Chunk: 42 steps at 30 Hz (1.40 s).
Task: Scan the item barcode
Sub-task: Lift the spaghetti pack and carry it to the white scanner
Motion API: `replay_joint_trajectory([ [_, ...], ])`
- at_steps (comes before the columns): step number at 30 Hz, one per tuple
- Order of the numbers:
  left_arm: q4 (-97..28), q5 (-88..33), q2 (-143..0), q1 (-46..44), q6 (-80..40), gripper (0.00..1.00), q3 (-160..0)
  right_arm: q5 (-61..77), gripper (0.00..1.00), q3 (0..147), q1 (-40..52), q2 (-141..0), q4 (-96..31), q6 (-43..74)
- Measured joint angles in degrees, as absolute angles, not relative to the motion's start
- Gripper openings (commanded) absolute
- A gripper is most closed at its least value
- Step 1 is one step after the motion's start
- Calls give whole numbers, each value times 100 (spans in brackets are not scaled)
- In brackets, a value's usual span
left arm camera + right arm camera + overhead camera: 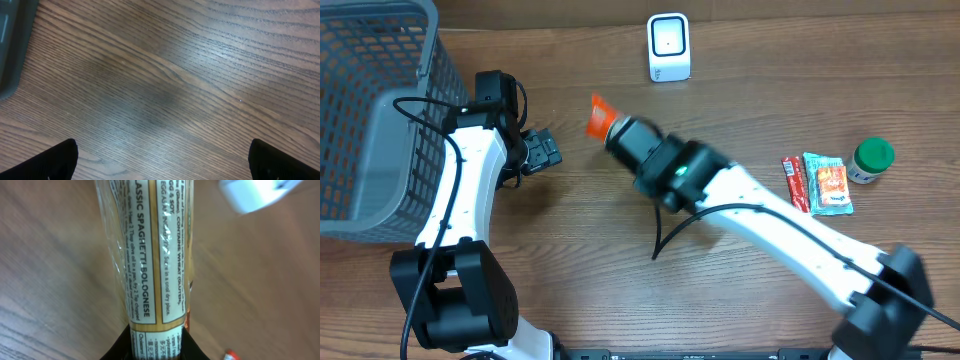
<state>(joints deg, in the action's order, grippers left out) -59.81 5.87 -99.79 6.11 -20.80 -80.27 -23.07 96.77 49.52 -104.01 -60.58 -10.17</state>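
A tall packet (pixel 152 255) printed "Classic Spaghetti Bolognese" fills the middle of the right wrist view, and my right gripper (pixel 156 345) is shut on it. From overhead only its orange tip (pixel 599 118) sticks out of the right gripper (pixel 617 133), above the table's middle. The white barcode scanner (pixel 669 47) stands at the back, up and to the right of that tip. It shows blurred in the right wrist view's top corner as the scanner (pixel 255 192). My left gripper (pixel 542 150) is open over bare wood, with nothing between its fingertips (pixel 60 160).
A grey mesh basket (pixel 370 120) takes up the left side, its edge (pixel 12 45) close to the left gripper. At the right lie a red sachet (pixel 796 183), a green-and-orange packet (pixel 828 185) and a green-lidded jar (pixel 870 158).
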Motion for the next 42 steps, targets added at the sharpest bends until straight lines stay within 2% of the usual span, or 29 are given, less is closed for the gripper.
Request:
replay_joint_trajectory([
  [8,-5981,587,-9979,611,-2080,100,-8027,-2364,3,11266,4475,-10245,-6233,-1468],
  [15,-5979,587,-9979,611,-2080,100,-8027,-2335,3,11636,3964,-10320,-5806,-2488],
  [21,-5979,587,-9979,611,-2080,100,-8027,-2541,3,11638,3887,-11168,-4274,-3944],
  [31,-5979,587,-9979,611,-2080,100,-8027,-3162,3,11627,4042,-12988,-797,-7146],
  [36,-5979,587,-9979,611,-2080,100,-8027,-3170,3,11625,3938,-13463,801,-8132],
  [42,-5979,587,-9979,611,-2080,100,-8027,-3076,3,11625,3612,-13791,1564,-8569],
])
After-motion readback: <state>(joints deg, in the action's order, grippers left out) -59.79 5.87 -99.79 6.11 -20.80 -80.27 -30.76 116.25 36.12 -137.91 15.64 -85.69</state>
